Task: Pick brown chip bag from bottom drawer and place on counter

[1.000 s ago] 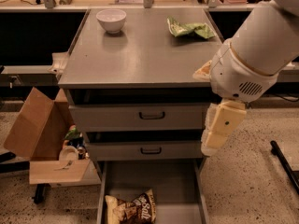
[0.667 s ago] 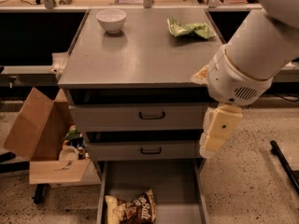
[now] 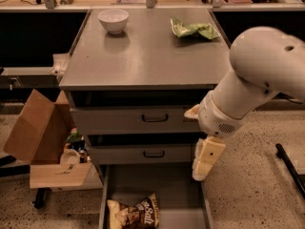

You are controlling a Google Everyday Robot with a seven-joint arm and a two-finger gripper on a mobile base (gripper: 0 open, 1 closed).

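Room: speckled stone floor [image 3: 252, 190], a dark gap under a tan shelf along the back wall, with clutter on the shelf.
Gripper: the gripper [image 3: 201, 173] hangs pointing down at the cabinet's right front corner, over the right wall of the bottom drawer [image 3: 157, 187], level with the middle drawer [image 3: 119, 154].
Gripper state: fully open; it holds nothing.
Arm: the white arm [image 3: 257, 70] comes in from the right edge and bends down to the wrist.
Brown chip bag: the brown chip bag [image 3: 133, 213] lies flat on the drawer floor, toward the front and left of centre, well apart from the gripper and below it.
Bag axis: long axis runs left to right, the right end tipped a little toward the cabinet; a pale end shows at the left, and the lower edge is cut off by the frame.
Bottom drawer: it stands open, with bare grey floor behind the bag.
Upper drawers: both are closed, each with a black handle.
Counter: the counter [image 3: 143, 61] carries a white bowl [image 3: 113, 20] at back left and a green bag [image 3: 194, 30] at back right.
Left side: an open cardboard box [image 3: 33, 132] leans beside the cabinet.
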